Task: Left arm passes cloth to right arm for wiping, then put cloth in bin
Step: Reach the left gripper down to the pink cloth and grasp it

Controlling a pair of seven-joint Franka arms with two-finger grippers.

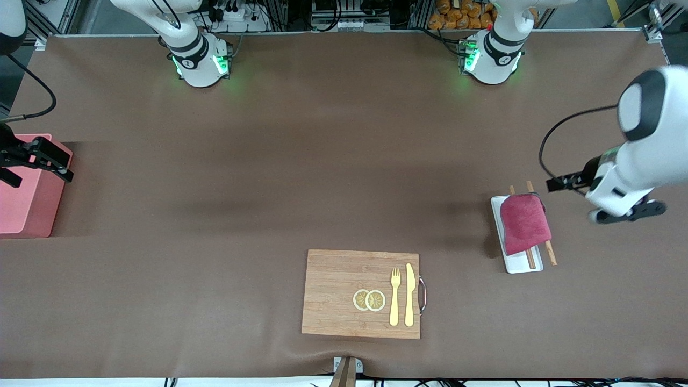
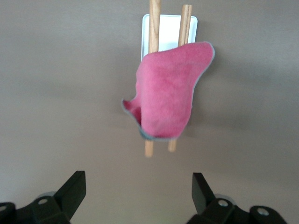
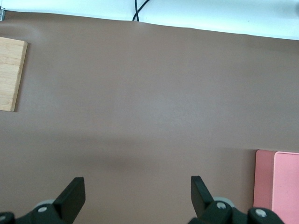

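Note:
The crimson cloth (image 1: 524,223) lies draped over two wooden sticks (image 1: 549,251) on a flat white tray (image 1: 517,265) toward the left arm's end of the table. My left gripper (image 1: 626,213) hovers beside the tray, open and empty. In the left wrist view the cloth (image 2: 168,93) sits ahead of the open gripper (image 2: 139,191), apart from it. The salmon-pink bin (image 1: 27,209) stands at the right arm's end. My right gripper (image 1: 40,161) is over the bin's edge, open and empty (image 3: 138,196). The bin's corner shows in the right wrist view (image 3: 278,186).
A wooden cutting board (image 1: 344,293) lies near the front camera's table edge with two lemon slices (image 1: 368,300), a gold fork (image 1: 395,295) and a gold knife (image 1: 409,294). Its corner shows in the right wrist view (image 3: 11,74). Brown mat covers the table.

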